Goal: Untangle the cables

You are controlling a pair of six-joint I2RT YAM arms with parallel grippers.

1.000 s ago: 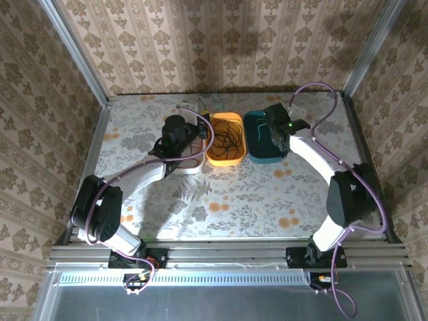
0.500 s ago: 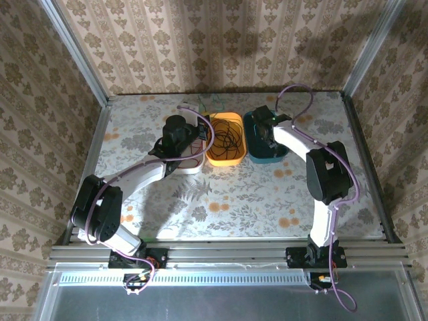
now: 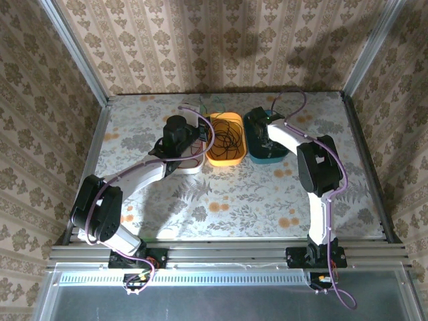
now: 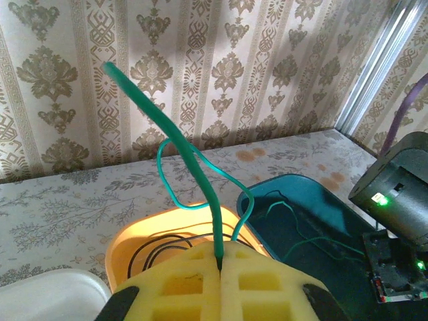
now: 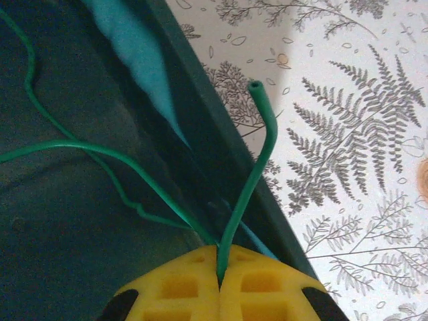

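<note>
L pincer over the orange bin and R pincer over the teal bin, both by the far edge of the tabletop, each pinch a green cable, prob. the same one, but we don't see it running L-R btwn them.

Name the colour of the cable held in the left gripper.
Green cable; the left wrist view shows it best.

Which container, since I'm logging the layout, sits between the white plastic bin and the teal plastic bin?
The orange plastic bin holding black looping cables, seen in the top view.
</note>
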